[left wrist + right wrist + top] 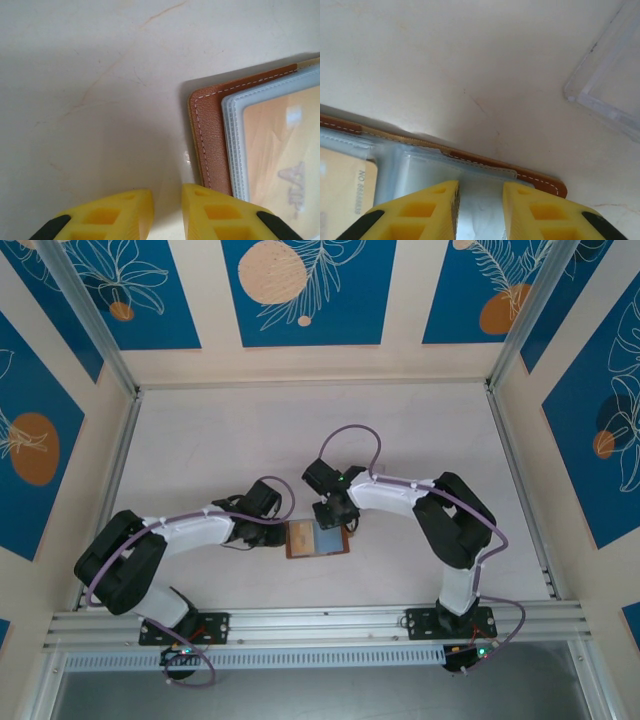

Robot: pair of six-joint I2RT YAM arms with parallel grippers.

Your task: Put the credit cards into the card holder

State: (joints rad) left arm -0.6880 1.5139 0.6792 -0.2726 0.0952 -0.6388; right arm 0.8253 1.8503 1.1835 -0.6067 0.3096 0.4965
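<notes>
Lying open, holder (318, 538) with tan card (280, 150) sleeved, left gripper (167, 210) slightly parted, empty, beside it, right gripper (481, 205) likewise over a sleeve (420, 170).

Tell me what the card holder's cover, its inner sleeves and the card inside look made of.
Card holder cover: brown leather or imitation, by fine grain and pale stitching, matte. Inner sleeves: soft translucent plastic, bluish, ribbed welded edge, glossy. Card: probably stiff tan plastic; the sleeve's sheen blurs it.
</notes>
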